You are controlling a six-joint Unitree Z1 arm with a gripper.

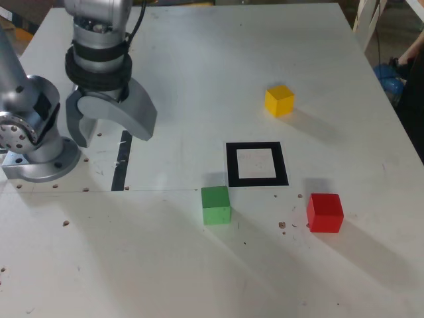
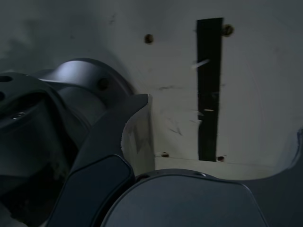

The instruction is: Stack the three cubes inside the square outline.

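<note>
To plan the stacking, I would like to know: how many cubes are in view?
3. The green cube is below the square outline in the exterior view, the red cube to its lower right, the yellow cube above it.

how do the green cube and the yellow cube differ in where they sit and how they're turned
The green cube is near the square outline's lower left corner in the exterior view, while the yellow cube stands beyond its upper right part. The green cube shows one broad side face; the yellow cube is turned so a vertical edge shows between two side faces. Both rest on the table, outside the outline.
</note>
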